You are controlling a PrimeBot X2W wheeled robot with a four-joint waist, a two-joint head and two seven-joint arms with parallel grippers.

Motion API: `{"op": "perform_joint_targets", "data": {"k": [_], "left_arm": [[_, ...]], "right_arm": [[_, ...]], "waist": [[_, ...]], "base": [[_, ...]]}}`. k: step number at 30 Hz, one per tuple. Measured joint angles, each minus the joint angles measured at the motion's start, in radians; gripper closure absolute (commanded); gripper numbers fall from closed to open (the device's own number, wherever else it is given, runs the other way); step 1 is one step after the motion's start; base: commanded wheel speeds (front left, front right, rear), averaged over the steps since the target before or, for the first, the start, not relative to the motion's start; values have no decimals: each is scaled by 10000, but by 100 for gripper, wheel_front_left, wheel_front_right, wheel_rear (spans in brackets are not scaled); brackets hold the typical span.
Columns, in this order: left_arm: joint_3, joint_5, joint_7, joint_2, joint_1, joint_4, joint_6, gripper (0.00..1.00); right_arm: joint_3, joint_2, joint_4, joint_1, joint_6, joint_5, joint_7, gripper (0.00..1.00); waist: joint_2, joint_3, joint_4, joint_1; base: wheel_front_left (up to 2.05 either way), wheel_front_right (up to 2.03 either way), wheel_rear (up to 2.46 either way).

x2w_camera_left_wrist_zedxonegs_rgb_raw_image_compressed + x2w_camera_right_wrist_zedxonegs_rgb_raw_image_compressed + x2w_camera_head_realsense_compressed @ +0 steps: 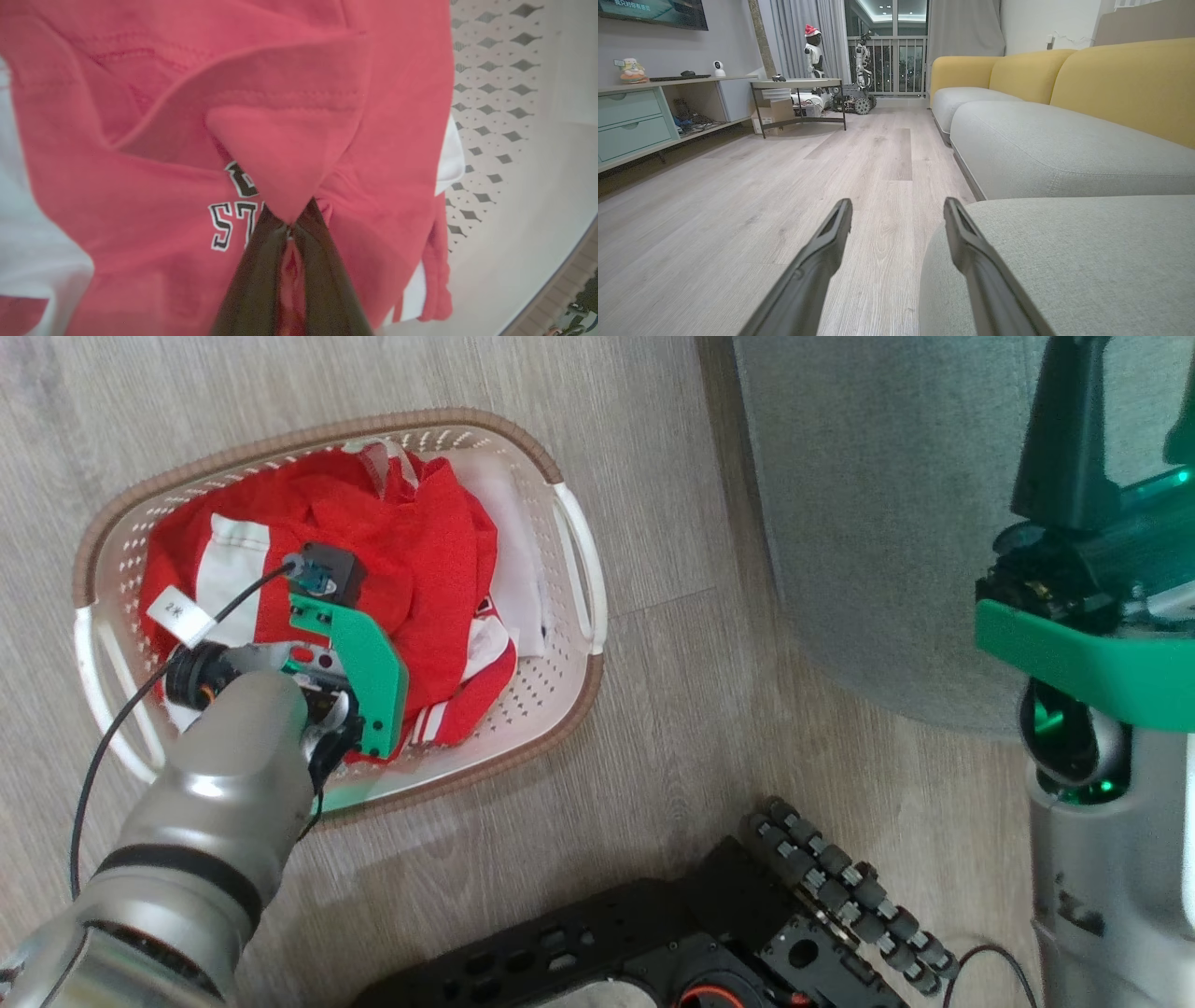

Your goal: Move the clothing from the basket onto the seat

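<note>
- Closest to the lens, left gripper (288, 226): 2 dark fingers drawn together at the tips, clamped on a pointed fold of the red clothing (289, 154), with more red cloth caught in the narrow slit between them.
- Just under that fold, black-and-white lettering (229, 224) on red cloth, partly covered; white fabric at the left edge and lower right of the left wrist view.
- To the right in the same view, perforated white wall of the basket (495, 116).
- From the head view: pale left forearm (215, 784) reaching down into the basket, green wrist bracket (369, 663) and a black block above the heap, fingers hidden beneath them.
- Clothing heaped inside the basket, red with white panels and striped trim.
- Basket standing on the wooden floor (653, 476), with a brown woven rim and 2 white side handles.
- Seat (868, 523), a grey-green cushion, to the upper right of the basket with a strip of floor between.
- Beside the seat's front edge, right gripper (898, 203): fingers spread wide apart, nothing between them, held low and level.
- Yellow backrests (1125, 84) behind the grey cushions; low table (798, 83) across the room.
- Black base (653, 933) with a row of small rollers at the bottom of the head view.
</note>
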Motion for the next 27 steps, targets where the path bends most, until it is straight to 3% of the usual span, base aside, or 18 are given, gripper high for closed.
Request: {"op": "perform_joint_targets", "data": {"k": [12,27], "left_arm": [[-917,-1174,-846,23,105,-861,0,100],[-2435,-3080,-2717,100,1240,-2577,0,100]], "right_arm": [[36,0,453,5,0,2,0,0],[35,-8,1818,1071,0,-167,0,0]], "waist": [[0,-832,203,0],[1,-3486,1036,-1]], "base": [[0,0,0],[0,0,0]]}}
